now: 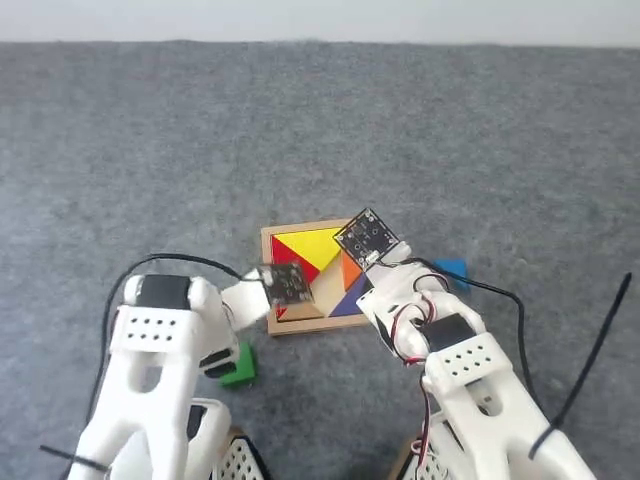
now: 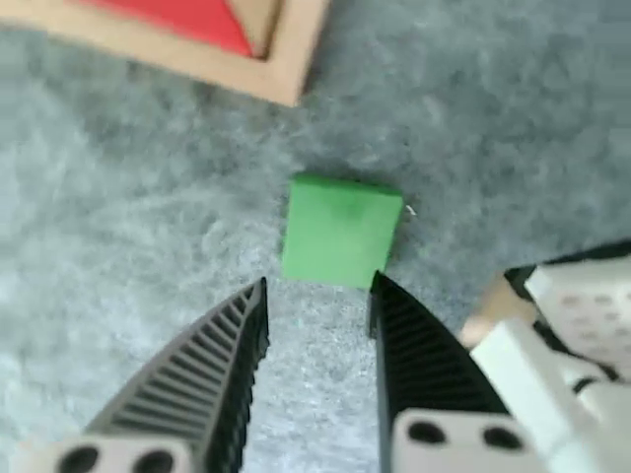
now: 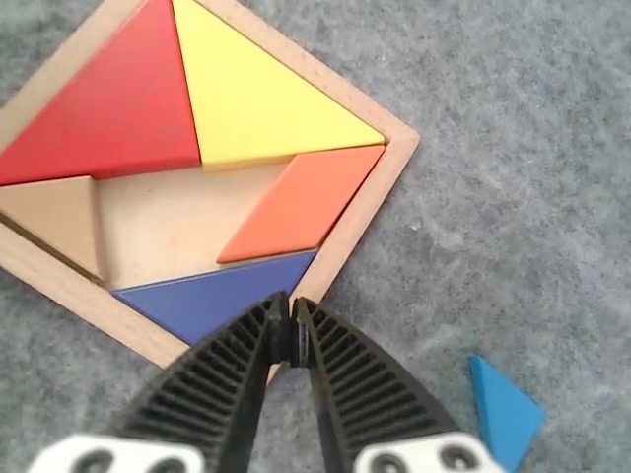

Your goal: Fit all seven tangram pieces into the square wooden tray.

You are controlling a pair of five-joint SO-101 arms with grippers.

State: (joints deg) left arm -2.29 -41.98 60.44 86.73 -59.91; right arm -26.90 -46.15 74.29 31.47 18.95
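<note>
The square wooden tray (image 3: 399,163) holds a red triangle (image 3: 108,108), a yellow triangle (image 3: 251,94), an orange parallelogram (image 3: 301,202), a dark blue triangle (image 3: 212,301) and a tan triangle (image 3: 59,217). Bare wood shows in the tray's middle. My right gripper (image 3: 286,313) is shut with nothing in it, over the tray's edge beside the dark blue triangle. A light blue triangle (image 3: 503,409) lies on the carpet outside the tray (image 1: 300,226). A green square (image 2: 341,230) lies on the carpet near a tray corner (image 2: 286,69). My left gripper (image 2: 317,291) is open just short of it.
Grey carpet covers the whole table. In the high view the green square (image 1: 238,368) lies beside the left gripper's fingers, and the light blue triangle (image 1: 452,272) lies to the right of the tray. Cables run along both arms.
</note>
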